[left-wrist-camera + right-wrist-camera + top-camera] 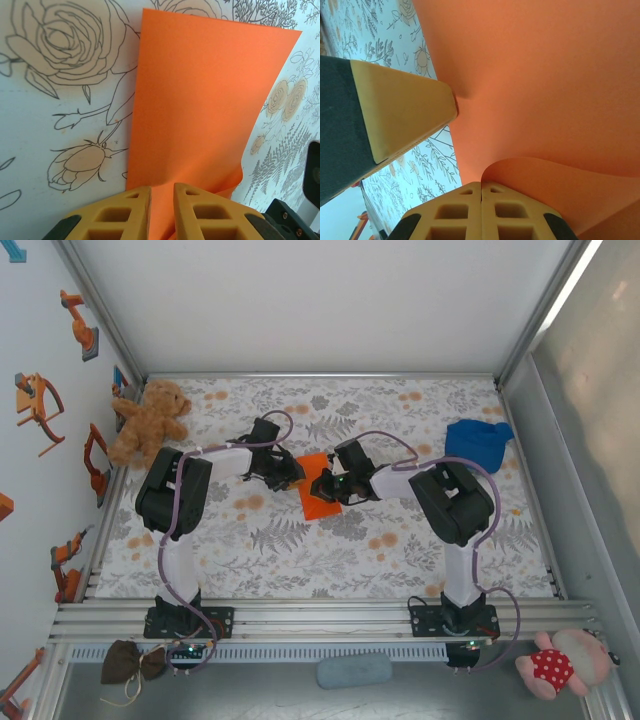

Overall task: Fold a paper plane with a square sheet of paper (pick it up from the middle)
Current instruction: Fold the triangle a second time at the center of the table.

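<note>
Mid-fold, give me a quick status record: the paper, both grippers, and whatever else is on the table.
paper: orange sheet lying mid-table on the floral table, one edge curled up
left gripper: jaws a narrow gap apart, tips down on the sheet
right gripper: shut, at the base of that curl; unclear whether it pinches the paper
other items: teddy bear far left, blue cloth far right, both apart from the sheet
plane: no dart shape yet

Teddy bear (150, 422), blue cloth (478, 442), floral tablecloth (300, 560)
</note>
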You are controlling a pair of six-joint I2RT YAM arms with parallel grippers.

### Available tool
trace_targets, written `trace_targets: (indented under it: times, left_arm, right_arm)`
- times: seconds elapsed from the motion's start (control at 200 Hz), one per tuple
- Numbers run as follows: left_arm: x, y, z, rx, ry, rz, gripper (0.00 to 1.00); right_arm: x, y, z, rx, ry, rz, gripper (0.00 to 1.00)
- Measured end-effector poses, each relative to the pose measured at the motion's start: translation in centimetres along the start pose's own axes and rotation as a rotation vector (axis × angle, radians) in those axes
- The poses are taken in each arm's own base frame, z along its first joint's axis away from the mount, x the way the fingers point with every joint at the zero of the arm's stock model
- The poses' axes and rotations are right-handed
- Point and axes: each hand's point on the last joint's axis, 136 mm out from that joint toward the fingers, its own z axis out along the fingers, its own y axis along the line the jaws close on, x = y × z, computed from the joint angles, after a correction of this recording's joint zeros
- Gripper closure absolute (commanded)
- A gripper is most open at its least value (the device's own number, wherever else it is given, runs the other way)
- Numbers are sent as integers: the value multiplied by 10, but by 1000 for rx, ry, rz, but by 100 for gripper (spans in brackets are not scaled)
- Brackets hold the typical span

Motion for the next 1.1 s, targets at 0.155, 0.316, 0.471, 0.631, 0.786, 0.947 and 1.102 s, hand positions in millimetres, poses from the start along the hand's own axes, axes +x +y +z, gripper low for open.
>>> trace_targets:
  times: [0.155,0.316,0.471,0.631,0.786,0.947,1.102]
  left_arm:
    - [0,0,0,0,0,0,79]
    - [0,0,0,0,0,0,79]
    - [0,0,0,0,0,0,79]
    - [0,0,0,0,0,0,79]
    - [0,0,0,0,0,0,79]
    - [0,0,0,1,0,-1,79]
    - [-1,0,-2,-1,-3,-2,78]
  right_arm:
    - [1,-3,2,4,6,5,100]
    - [1,-2,2,1,10,4,100]
    - [1,-2,3,1,11,4,100]
    - [1,-3,3,2,11,4,100]
    - [1,-3,3,2,12,4,100]
    - [1,-3,3,9,17,4,89]
    - [1,2,4,2,19,-7,77]
